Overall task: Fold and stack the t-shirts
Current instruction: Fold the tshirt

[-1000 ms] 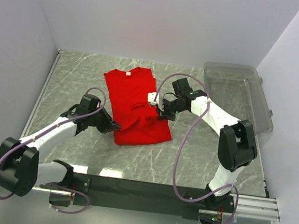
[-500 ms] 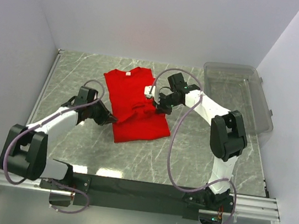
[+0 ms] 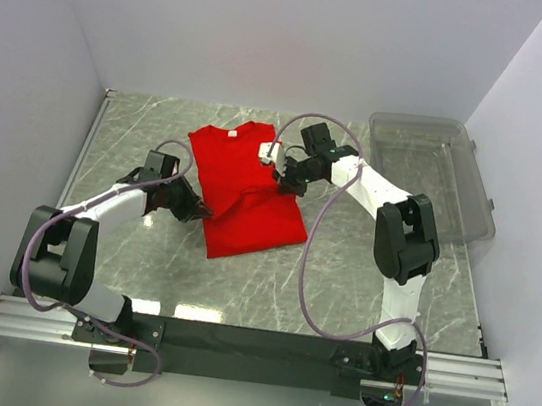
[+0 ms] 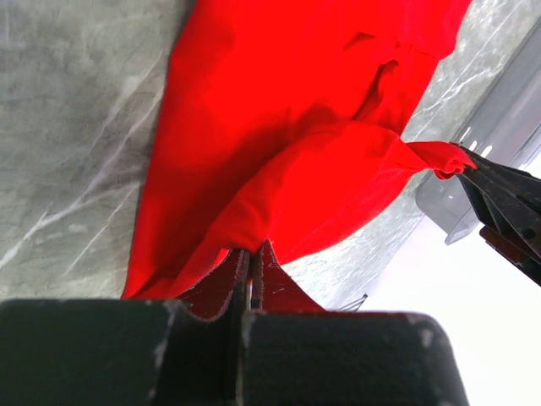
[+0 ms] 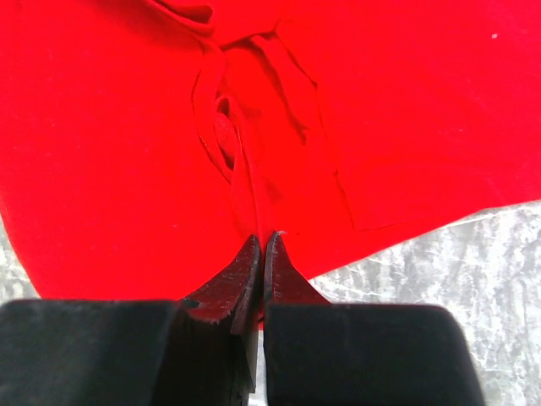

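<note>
Plain bright red short-sleeved t-shirt [image 3: 245,187] lies on the grey marble-pattern tabletop [image 3: 340,284], slightly left of centre. Collar with small white neck label [image 3: 228,132] points to the back wall, hem to the arm bases. Cloth is rumpled across the middle, with folds running between the two claws.

Left claw [image 3: 201,211] is at the shirt's left edge, a little back from the near-left hem corner. Its jaws are pinched together on a raised fold of red cloth. Right claw [image 3: 285,179] is at the shirt's right edge, about mid-length, jaws closed tight on a pinch of cloth.

Clear plastic bin [image 3: 435,171] sits in the back right corner, apart from the shirt's right edge, with the right arm between them. Bare tabletop shows in front of the hem and left of the shirt. White walls [image 3: 273,42] close in the left, back and right sides.
</note>
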Controlling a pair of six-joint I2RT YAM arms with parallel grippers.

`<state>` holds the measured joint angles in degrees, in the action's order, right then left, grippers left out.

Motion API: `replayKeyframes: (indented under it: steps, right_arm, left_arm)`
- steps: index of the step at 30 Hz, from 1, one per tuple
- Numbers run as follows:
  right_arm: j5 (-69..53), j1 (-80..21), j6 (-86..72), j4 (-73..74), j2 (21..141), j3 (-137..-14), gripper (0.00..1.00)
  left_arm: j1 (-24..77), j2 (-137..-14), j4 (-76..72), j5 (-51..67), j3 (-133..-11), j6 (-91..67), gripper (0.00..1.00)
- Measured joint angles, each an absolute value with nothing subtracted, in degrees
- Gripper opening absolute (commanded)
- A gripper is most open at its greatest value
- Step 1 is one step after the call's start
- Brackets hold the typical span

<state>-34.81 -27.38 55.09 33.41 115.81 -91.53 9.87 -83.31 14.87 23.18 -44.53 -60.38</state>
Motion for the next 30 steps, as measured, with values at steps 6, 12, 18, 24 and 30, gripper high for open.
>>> replayKeyframes:
  steps: [6, 12, 18, 24, 30]
  right_arm:
    - [-33.63, -27.38, 53.93, 32.51, 117.05, -92.97, 0.0]
    - [-32.53, -27.38, 52.95, 32.1, 118.83, -94.61, 0.0]
    - [-32.12, -27.38, 52.53, 32.1, 119.02, -94.85, 0.0]
    - [-31.46, -27.38, 51.86, 32.03, 119.13, -95.66, 0.0]
    - [-30.59, -27.38, 51.24, 31.77, 119.83, -97.08, 0.0]
  left_arm:
    - [8.95, -84.14, 14.7, 23.18, -45.47, -59.4, 0.01]
    - [8.67, -86.85, 14.5, 23.2, -46.78, -59.09, 0.01]
    - [8.43, -88.71, 14.46, 23.22, -48.66, -58.19, 0.0]
    - [8.14, -89.86, 14.46, 23.22, -48.9, -57.69, 0.01]
    - [7.49, -90.74, 14.7, 23.22, -49.89, -57.6, 0.01]
